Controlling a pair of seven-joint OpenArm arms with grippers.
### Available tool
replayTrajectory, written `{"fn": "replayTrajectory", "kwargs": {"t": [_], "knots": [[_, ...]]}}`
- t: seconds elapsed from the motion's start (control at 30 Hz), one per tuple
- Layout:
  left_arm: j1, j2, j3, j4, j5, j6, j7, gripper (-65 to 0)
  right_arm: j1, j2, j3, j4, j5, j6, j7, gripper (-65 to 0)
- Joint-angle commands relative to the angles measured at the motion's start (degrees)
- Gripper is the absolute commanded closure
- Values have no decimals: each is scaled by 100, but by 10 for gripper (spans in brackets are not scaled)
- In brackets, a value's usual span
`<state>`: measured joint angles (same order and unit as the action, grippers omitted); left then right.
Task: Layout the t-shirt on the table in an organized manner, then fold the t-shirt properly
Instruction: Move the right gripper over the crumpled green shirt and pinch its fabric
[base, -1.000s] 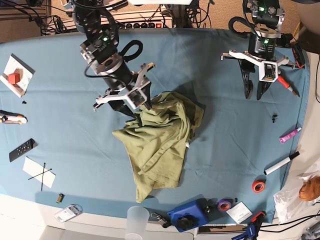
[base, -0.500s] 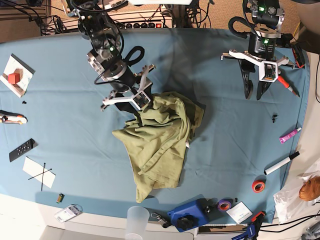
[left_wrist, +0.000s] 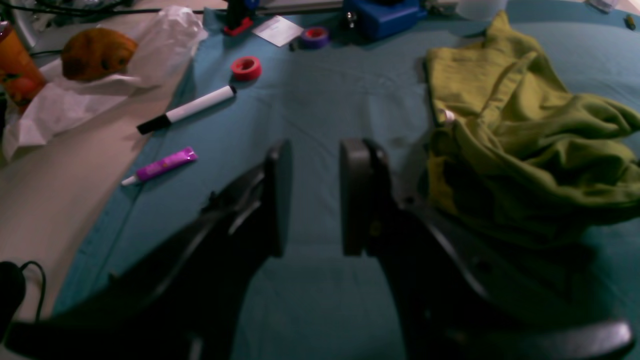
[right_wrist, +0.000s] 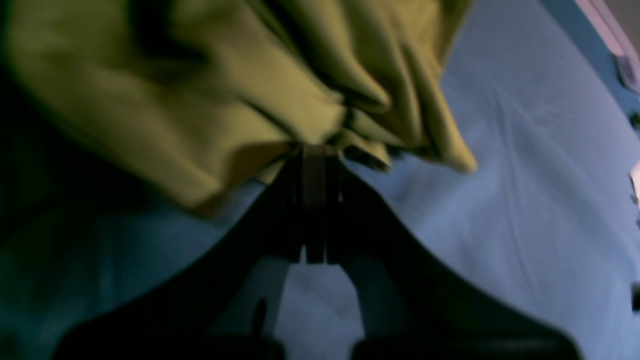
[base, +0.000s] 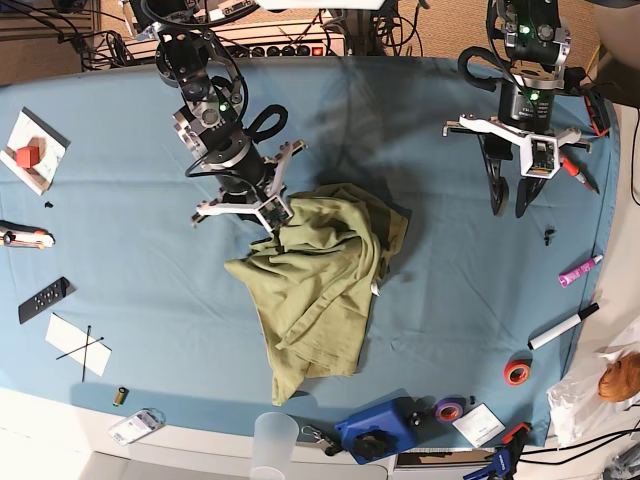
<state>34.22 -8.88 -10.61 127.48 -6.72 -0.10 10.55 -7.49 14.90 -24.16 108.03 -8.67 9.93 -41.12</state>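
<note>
Since the earlier overhead frames, my right gripper (base: 268, 212) has come down over the upper-left edge of the t-shirt (base: 315, 280) and closed, where before it stood open higher above the cloth; my left arm has barely shifted. From the base view, the olive-green shirt lies crumpled in a heap near the middle of the table (base: 120, 300), with a long tail trailing toward the near edge. The right gripper, on this view's left, hovers over the heap's upper-left edge. The left gripper (base: 510, 195), on this view's right, hangs well apart from the shirt over bare blue cloth. From the right wrist view, the right gripper (right_wrist: 315, 150) has its jaws shut on nothing, with the t-shirt (right_wrist: 215, 95) beyond the tips, fabric spilling above and to both sides; the overhead camera cannot show this. From the left wrist view, the left gripper (left_wrist: 310, 195) has its fingers parted with nothing between them, and the t-shirt (left_wrist: 525, 145) lies off to one side, near but not touching. This view also shows a marker (left_wrist: 187, 109), a pink tube (left_wrist: 162, 165) and a red tape roll (left_wrist: 246, 67) beyond the fingers. I judge the laying-out step has only begun: no corner is gripped yet. Next I would grip a corner, lift it and draw it outward to open the heap, then bring the left gripper to an opposite edge.
</note>
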Motion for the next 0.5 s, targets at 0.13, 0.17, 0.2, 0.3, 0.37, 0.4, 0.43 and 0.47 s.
{"fn": "replayTrajectory", "kwargs": {"t": [0.13,0.17,0.2,0.3,0.37,0.4,0.43,0.47], "knots": [[-15,-15,-2,101,0,-905,-153,-176,81,4,26,999,4,-291,-94,0],[-13,-15,0,101,-2,-1174,-153,-176,81,4,26,1204,4,-374,-190,0],[-15,-15,0,101,-2,-1351,-153,-176,81,4,28,1381,0,-452,-306,0],[-87,-17,-2,83,2,-1386,-151,-176,15,4,120,1683,-131,-527,-470,0],[-105,-17,-2,83,0,-1276,-151,-176,-83,4,251,1700,-138,-522,-463,0],[-107,-17,-2,83,2,-1239,-151,-176,-142,4,295,1700,-125,-511,-468,0],[-107,-17,-2,83,2,-1244,-151,-177,-203,4,317,1700,-125,-439,-472,0],[-105,-17,-2,83,4,-1281,-151,-177,-267,4,317,1700,-125,-240,-472,0]]}}
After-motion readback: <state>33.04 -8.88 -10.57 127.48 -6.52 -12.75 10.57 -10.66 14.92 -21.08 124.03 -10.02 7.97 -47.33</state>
